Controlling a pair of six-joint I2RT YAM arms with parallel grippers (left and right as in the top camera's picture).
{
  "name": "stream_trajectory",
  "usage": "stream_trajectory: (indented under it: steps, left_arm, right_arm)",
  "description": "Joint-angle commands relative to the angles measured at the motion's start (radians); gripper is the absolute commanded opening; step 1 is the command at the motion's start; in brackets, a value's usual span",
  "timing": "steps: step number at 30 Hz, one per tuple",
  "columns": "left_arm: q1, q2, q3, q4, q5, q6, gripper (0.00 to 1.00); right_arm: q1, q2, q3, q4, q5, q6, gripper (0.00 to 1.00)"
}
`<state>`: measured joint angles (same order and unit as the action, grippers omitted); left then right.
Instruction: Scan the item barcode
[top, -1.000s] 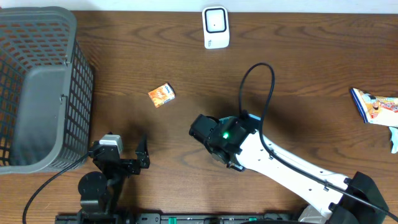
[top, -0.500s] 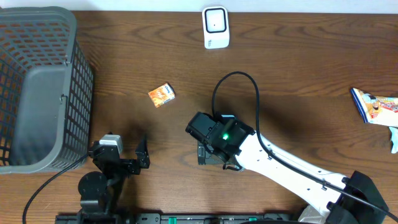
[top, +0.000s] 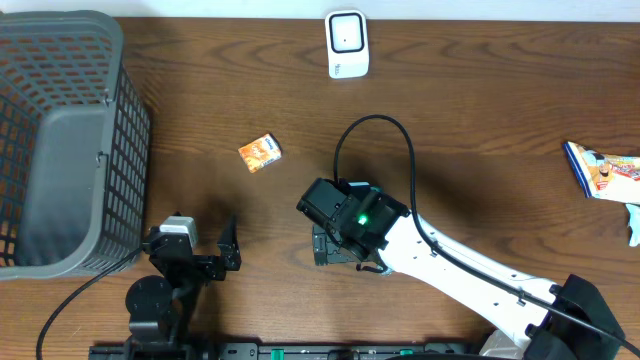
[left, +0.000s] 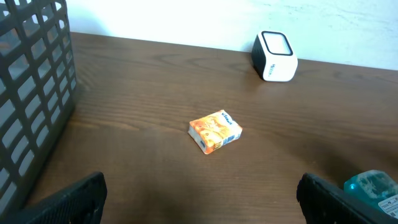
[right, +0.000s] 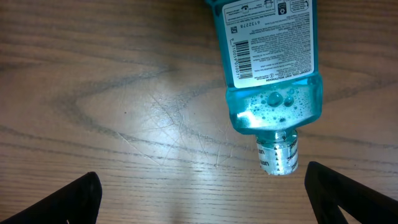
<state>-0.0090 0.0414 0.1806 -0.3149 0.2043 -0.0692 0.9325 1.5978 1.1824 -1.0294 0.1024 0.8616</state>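
Wooden table (right: 112, 93) holds blue bottle (right: 273, 62) (partly cut off); left pincer (left: 202, 183) and right pincer (right: 200, 180) gape empty.

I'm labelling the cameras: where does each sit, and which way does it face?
Overhead: above the table, looking straight down; left arm and right arm show.
Left wrist: low, looking across the table at orange box, scanner and basket; open left pincer at bottom corners.
Right wrist: facing down onto the blue bottle and its barcode label; open right pincer at bottom corners.
Shared: both wrist views catch the blue bottle.
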Motion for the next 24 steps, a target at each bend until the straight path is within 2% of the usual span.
stream_trajectory:
  steps: [1,9,13,16,24]
  left_arm:
    - [-0.003,-0.004,0.012,0.001,0.005,0.02,0.98]
    - [-0.003,-0.004,0.012,0.001,0.006,0.02,0.98]
    - [-0.003,-0.004,0.012,0.001,0.005,0.02,0.98]
    - [-0.003,-0.004,0.012,0.001,0.005,0.02,0.98]
    - [-0.003,-0.004,0.012,0.001,0.005,0.02,0.98]
  right_arm:
    - [-0.004,0.011,-0.008,0.001,0.0,-0.026,0.99]
    - [-0.004,0.011,-0.02,-0.018,0.0,-0.052,0.99]
    - [-0.013,0.011,-0.1,0.003,0.012,-0.069,0.99]
    - [-0.069,0.011,-0.18,0.061,0.006,-0.145,0.99]
    - [-0.214,0.011,-0.192,0.146,-0.049,-0.284,0.99]
